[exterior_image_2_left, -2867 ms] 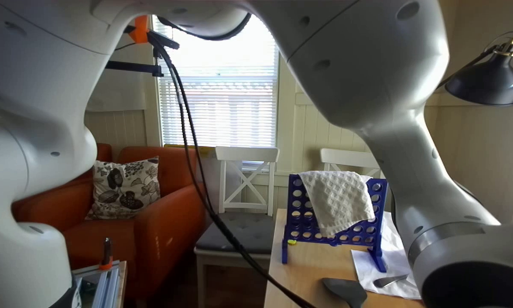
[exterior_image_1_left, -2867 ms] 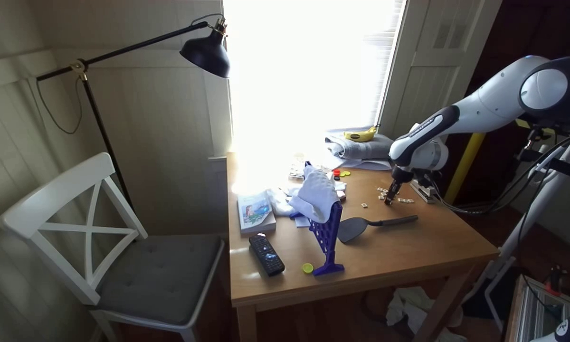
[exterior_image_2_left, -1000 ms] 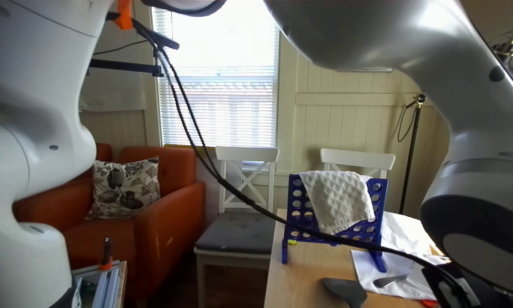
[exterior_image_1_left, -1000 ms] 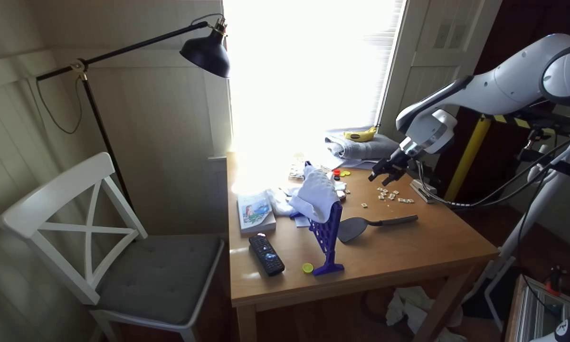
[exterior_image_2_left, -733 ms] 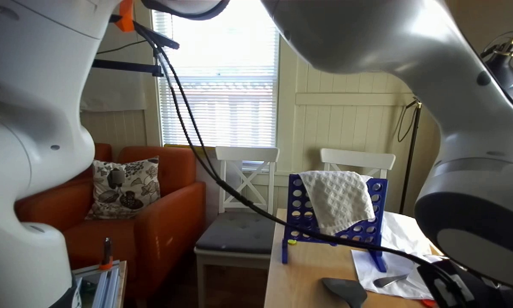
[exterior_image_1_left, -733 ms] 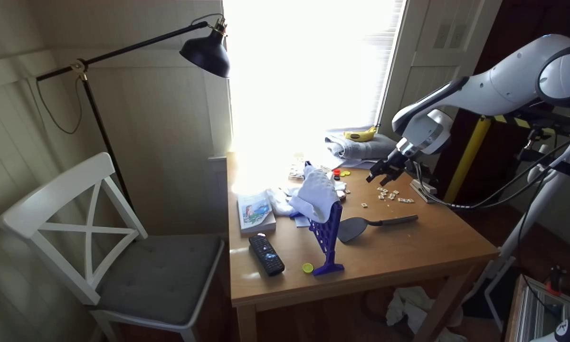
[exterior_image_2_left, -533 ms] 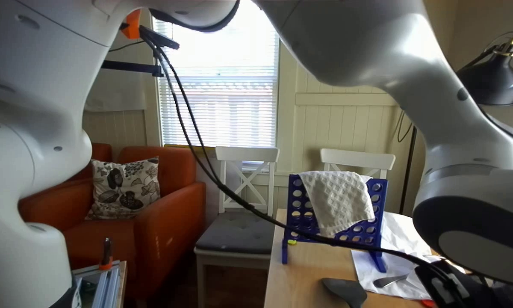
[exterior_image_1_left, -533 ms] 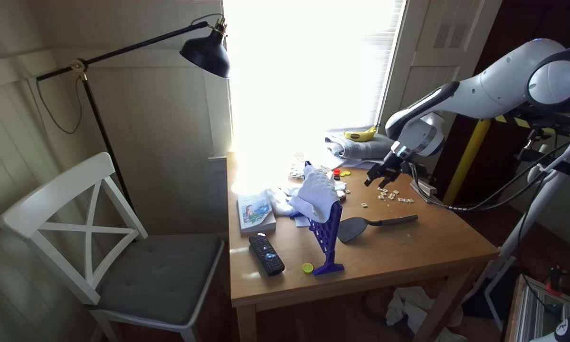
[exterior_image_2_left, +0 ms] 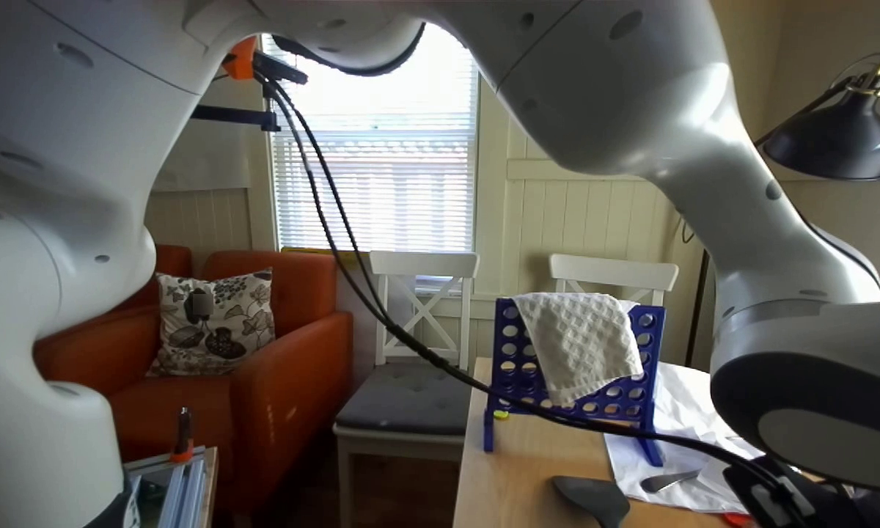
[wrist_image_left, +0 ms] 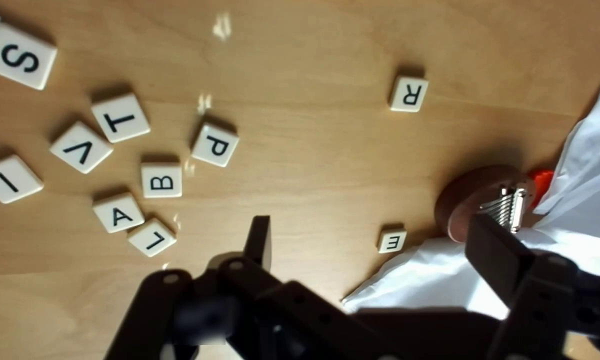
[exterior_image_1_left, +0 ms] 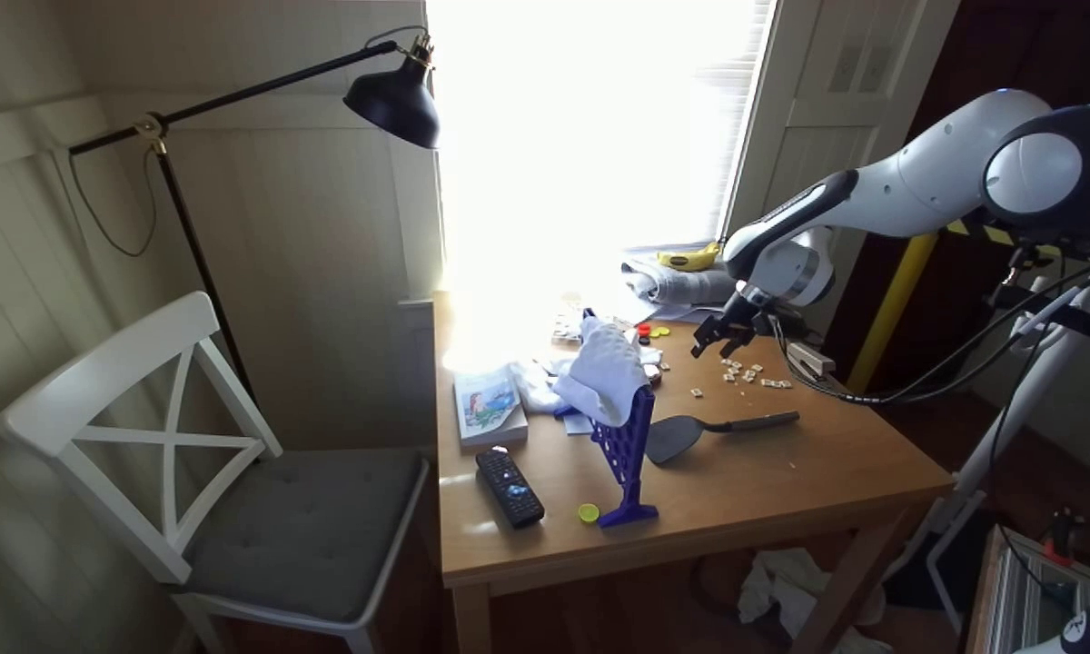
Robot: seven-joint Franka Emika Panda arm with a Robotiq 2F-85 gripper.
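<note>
In the wrist view my gripper (wrist_image_left: 370,225) stands wide open, with nothing held between its fingers. Below and between them on the table lies an E letter tile (wrist_image_left: 392,241). A round brown wooden piece with metal tines (wrist_image_left: 455,200) is partly hidden behind the right-hand finger, beside crumpled white sheeting (wrist_image_left: 430,272). An R tile (wrist_image_left: 409,94) lies apart, farther up. To the left are a P tile (wrist_image_left: 215,144), a B tile (wrist_image_left: 161,180) and several others. In an exterior view the gripper (exterior_image_1_left: 712,352) hangs tilted above the table, left of the scattered tiles (exterior_image_1_left: 738,371).
A blue grid frame (exterior_image_1_left: 636,445) draped with a white cloth (exterior_image_2_left: 579,345) stands on the table. Near it lie a dark spatula (exterior_image_1_left: 677,439), a remote (exterior_image_1_left: 510,488) and a book (exterior_image_1_left: 490,404). Bananas (exterior_image_1_left: 690,260) rest on a folded grey towel (exterior_image_1_left: 681,286). Racks (exterior_image_1_left: 810,360) lie behind.
Earlier the gripper pointed down, low among the tiles. It has since risen and tilted, then drifted left and slightly down in an exterior view over the last second, and has opened wide since the earlier view.
</note>
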